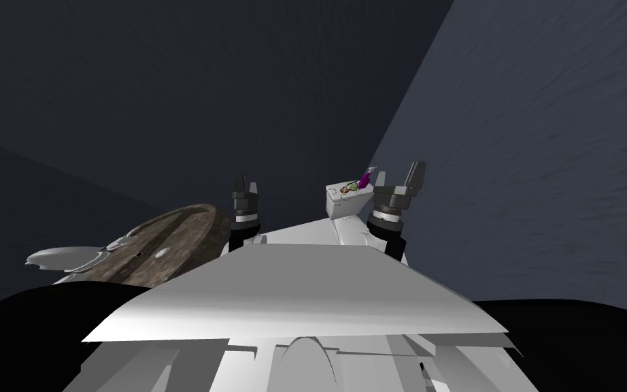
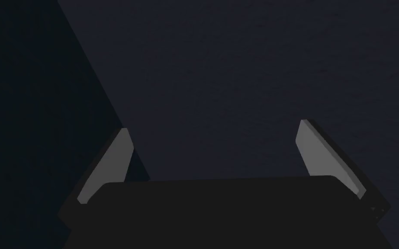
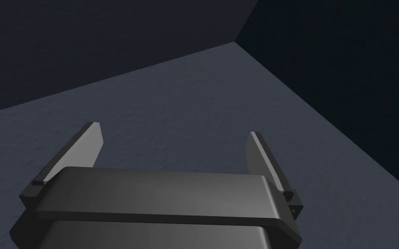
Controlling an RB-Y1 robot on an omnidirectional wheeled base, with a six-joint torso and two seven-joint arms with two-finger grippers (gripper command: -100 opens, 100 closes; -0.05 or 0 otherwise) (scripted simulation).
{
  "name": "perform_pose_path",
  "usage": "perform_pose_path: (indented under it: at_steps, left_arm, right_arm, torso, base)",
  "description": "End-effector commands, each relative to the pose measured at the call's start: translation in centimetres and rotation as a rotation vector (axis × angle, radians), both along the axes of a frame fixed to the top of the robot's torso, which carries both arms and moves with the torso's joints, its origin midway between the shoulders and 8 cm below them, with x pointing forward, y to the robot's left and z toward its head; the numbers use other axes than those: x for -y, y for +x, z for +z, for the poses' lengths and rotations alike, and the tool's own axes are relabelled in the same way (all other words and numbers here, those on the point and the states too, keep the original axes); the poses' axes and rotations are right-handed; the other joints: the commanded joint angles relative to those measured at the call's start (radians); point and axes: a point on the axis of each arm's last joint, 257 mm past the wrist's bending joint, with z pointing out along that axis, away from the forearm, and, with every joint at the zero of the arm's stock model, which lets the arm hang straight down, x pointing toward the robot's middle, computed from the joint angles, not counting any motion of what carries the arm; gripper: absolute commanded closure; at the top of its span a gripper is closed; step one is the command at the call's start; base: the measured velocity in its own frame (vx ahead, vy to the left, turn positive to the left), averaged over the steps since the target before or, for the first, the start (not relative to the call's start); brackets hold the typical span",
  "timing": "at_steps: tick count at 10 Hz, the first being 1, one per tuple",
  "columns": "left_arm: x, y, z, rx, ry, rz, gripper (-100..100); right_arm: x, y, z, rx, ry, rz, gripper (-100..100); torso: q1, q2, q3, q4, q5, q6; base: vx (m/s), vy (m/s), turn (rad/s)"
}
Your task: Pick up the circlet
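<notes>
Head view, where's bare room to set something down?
The round brown top is bare on the half nearest the left gripper; grey pieces crowd its other edge. The small white box is crowded on top: a purple object and small clutter.

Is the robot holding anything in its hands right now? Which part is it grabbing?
Nothing is held. The left gripper and the right gripper both stand open and empty.

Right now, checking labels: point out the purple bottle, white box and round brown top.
purple bottle (image 1: 364, 180), head view, its body.
white box (image 1: 341, 206), head view, front face.
round brown top (image 1: 190, 235), head view, bare middle.
</notes>
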Motion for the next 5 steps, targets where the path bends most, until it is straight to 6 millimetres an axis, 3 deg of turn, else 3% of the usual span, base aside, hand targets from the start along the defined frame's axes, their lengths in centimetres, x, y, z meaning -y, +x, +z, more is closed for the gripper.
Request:
perform_pose_path:
  at_steps: [1, 5]
  left_arm:
    - [0.0, 0.0, 0.0, 0.0, 0.0, 0.0, 0]
    - [0.0, 0.0, 0.0, 0.0, 0.0, 0.0, 0]
  right_arm:
    - [-0.3, 0.8, -0.5, -0.019, -0.011, 0.026, -100]
    - [-0.6, 4.8, -3.2, -0.113, 0.011, 0.122, -100]
  torso:
    - [0.0, 0.0, 0.0, 0.0, 0.0, 0.0]
    - [0.002, -0.002, -0.001, 0.0, 0.0, 0.0]
  base:
    - [0.005, 0.008, -0.049]
    - [0.019, 0.03, -0.089]
